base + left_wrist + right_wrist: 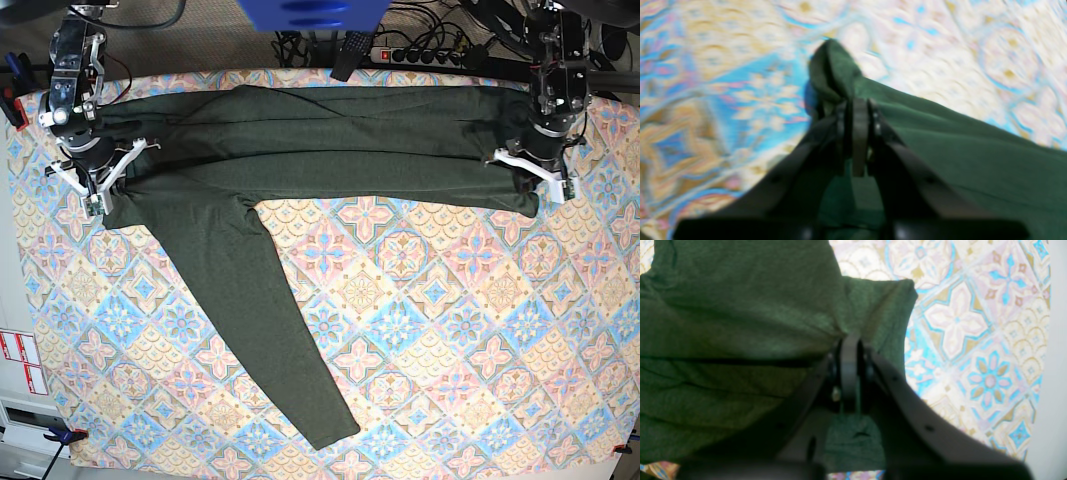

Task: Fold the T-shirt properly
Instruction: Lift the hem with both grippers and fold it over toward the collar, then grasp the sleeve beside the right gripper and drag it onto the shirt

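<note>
The dark olive-green T-shirt (330, 150) lies stretched in a long band across the far part of the table. One long sleeve (260, 320) runs diagonally down toward the front edge. My left gripper (535, 182) is at the band's right end in the base view, shut on a bunched corner of the cloth (835, 71). My right gripper (100, 192) is at the band's left end, shut on the shirt's edge (873, 310). In the left wrist view, my left gripper (858, 106) holds green fabric (973, 150) that falls away to the right. In the right wrist view, my right gripper (850, 343) pinches the cloth (723, 323), which fills the left side.
A tablecloth (450, 330) with blue, pink and tan tile patterns covers the table. A power strip and cables (420, 55) lie at the front left corner. A blue object (310, 15) hangs at the top. The table's white edge (1053, 373) shows at the right of the right wrist view.
</note>
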Tool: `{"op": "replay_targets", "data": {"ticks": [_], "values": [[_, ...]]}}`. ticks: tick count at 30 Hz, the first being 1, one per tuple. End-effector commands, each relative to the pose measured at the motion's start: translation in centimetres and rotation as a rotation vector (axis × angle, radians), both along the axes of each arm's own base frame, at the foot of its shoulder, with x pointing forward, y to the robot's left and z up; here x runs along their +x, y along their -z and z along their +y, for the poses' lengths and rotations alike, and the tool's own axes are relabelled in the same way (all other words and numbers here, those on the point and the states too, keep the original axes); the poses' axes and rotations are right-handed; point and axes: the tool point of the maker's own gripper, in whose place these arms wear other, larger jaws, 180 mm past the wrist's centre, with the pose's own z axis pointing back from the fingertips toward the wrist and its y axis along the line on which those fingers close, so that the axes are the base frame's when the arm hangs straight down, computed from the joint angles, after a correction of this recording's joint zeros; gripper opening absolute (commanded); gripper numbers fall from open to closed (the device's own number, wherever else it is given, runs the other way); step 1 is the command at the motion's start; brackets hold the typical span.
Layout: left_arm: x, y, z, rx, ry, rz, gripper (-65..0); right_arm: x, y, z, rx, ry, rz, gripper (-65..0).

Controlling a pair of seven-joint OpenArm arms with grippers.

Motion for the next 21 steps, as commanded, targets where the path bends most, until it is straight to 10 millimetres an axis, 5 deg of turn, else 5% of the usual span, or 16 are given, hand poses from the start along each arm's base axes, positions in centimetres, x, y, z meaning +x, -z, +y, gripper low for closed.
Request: {"op": "replay_targets", "data": {"ticks": [1,5,18,21], "values": [[0.6,-0.8,0.1,0.014,0.012,-0.031,-65.0,0.6,-1.0,-0.5,-0.020,-0.004,-0.034,-64.9],[0.2,0.3,-1.2,-0.007,0.040,0.000,-65.0,-0.1,-0.6,-0.5,-0.020,-0.004,-0.017,-64.9],[-1.6,2.9,-0.1,-0.009,0.005,0.078,-65.0,-2.0,0.7,-1.1,-0.035,0.015,0.083,-64.7],[-1.6,2.9,-0.3,-0.012,0.008,0.079,-59.4,-1.9,0.6,-1.0,-0.036,0.015,0.081,-63.3]]}}
